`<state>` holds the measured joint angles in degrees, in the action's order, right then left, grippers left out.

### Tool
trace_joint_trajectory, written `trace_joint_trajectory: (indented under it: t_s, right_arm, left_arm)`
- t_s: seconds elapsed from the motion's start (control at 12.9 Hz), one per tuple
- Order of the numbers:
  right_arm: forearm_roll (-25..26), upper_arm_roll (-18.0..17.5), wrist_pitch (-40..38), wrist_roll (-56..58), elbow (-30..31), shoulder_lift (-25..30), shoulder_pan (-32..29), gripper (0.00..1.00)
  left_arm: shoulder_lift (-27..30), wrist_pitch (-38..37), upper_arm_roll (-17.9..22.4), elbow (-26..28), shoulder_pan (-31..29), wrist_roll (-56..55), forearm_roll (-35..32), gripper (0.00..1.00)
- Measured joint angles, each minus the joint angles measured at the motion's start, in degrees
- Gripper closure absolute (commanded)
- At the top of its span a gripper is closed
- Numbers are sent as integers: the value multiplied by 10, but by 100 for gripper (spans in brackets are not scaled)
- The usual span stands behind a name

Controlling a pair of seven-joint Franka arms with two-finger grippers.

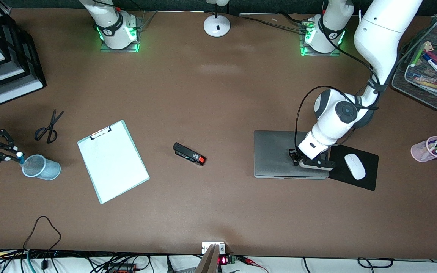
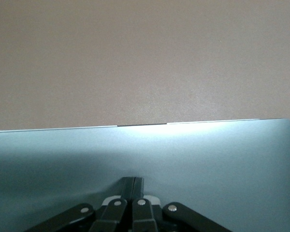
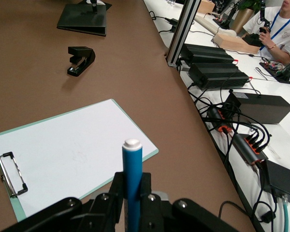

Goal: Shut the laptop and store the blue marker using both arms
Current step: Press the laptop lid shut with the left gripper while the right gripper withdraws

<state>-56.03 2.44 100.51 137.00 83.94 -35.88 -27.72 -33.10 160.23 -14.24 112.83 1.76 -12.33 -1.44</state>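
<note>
While the left gripper, fingers together, presses the laptop lid flat, lower the blue marker pinched in the right gripper straight into the mesh cup.

Two white arms with dark grey joint bands; bases glow green at the foot. A black cable loops along the left arm to its wrist. The left gripper and right gripper are black linkages with silver pivot screws.
</note>
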Motion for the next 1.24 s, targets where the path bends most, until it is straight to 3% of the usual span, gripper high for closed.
trace_joint_trajectory:
  t_s: [0.77,0.85,1.16,1.24]
  right_arm:
    - [-35,-1,0,33,-9,-67,-9,96]
    - [-35,-1,0,34,-9,-69,-12,80]
    - [-35,-1,0,34,-9,-71,-22,35]
    - [-35,-1,0,34,-9,-71,-23,8]
  left_arm:
    - [-40,18,3,-21,2,0,-2,100]
    - [-40,18,3,-21,2,0,-2,100]
    - [-40,18,3,-23,2,0,-2,100]
    - [-40,18,3,-23,2,0,-2,100]
